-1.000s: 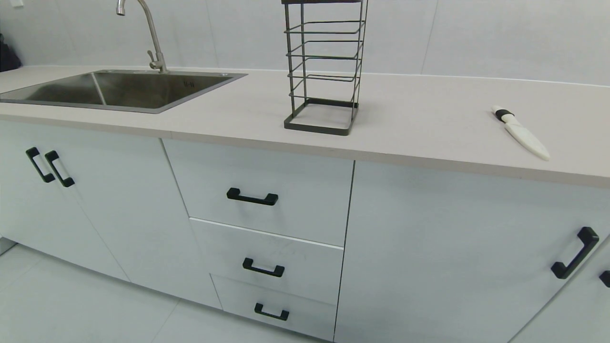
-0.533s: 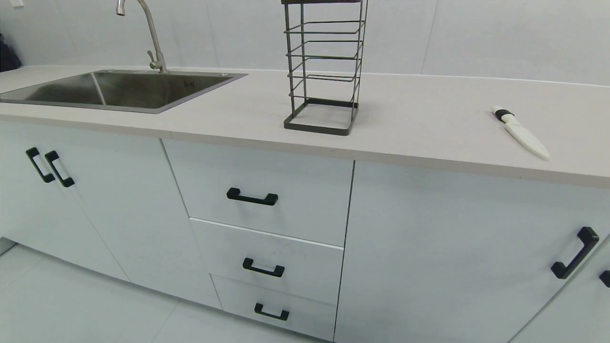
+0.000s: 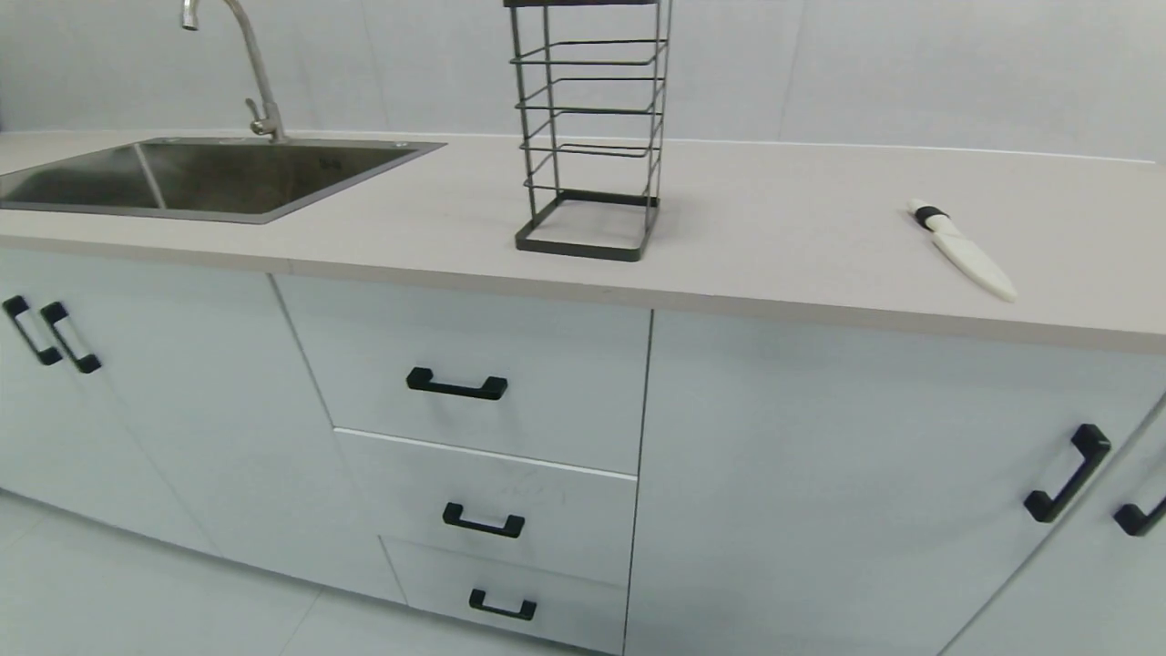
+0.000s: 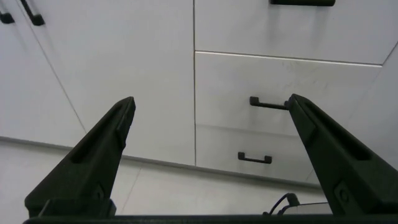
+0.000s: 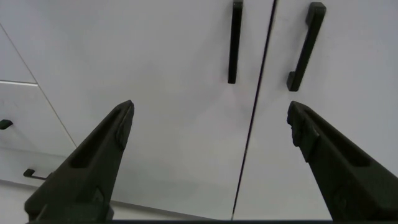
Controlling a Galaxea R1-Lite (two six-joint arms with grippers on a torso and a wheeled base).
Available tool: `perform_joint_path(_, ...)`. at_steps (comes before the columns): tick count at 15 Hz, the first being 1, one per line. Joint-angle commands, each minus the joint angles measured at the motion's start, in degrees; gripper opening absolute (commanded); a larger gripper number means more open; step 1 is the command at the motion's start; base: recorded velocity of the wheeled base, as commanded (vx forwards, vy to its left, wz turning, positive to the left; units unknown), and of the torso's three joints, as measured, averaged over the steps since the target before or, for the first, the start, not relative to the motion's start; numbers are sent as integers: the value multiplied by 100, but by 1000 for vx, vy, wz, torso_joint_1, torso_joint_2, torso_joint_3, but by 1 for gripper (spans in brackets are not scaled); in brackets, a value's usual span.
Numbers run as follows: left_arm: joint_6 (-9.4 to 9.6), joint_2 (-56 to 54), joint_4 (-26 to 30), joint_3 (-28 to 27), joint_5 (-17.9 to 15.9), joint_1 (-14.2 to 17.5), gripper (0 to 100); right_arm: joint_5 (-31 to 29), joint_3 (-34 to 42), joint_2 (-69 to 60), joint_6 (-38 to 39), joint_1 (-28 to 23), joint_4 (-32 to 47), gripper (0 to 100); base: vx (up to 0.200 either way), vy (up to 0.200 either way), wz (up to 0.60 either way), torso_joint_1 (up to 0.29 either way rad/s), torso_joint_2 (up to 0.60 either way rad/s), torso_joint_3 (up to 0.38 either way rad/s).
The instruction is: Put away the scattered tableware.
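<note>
A white knife with a black band on its handle lies on the beige countertop at the right. A tall black wire rack stands near the counter's middle, with nothing in it. My left gripper is open, held low in front of the drawer fronts. My right gripper is open too, facing the white cabinet doors with black handles. Nothing sits between either pair of fingers.
A steel sink with a curved tap is set into the counter at the left. Three drawers with black handles stack below the rack. Cabinet doors flank them, and a tiled floor lies below.
The whole head view has shifted a little to the left and things sit slightly lower, so the camera has moved. The knife and the rack keep their places on the counter.
</note>
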Motion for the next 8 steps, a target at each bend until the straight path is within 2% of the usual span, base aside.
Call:
perform_joint_path(1, 3, 10, -7, -2, -2, -1, 100, -2, -6, 9, -1, 1, 4, 100, 0, 0, 0, 0, 0, 0)
perform_joint_path(2, 3, 10, -7, -2, -2, -1, 100, -2, 2, 9, -1, 1, 4, 100, 0, 0, 0, 0, 0, 0)
perform_joint_path(4, 3, 10, -7, -2, 7, -1, 100, -2, -6, 9, -1, 1, 4, 100, 0, 0, -600, 2, 0, 2)
perform_joint_path(7, -5, 10, -7, -2, 7, -1, 100, -2, -6, 9, -1, 1, 4, 100, 0, 0, 0, 0, 0, 0)
perform_joint_path(8, -14, 10, -7, -2, 7, -1, 100, -2, 2, 9, -1, 1, 4, 100, 0, -200, 0, 2, 2, 2)
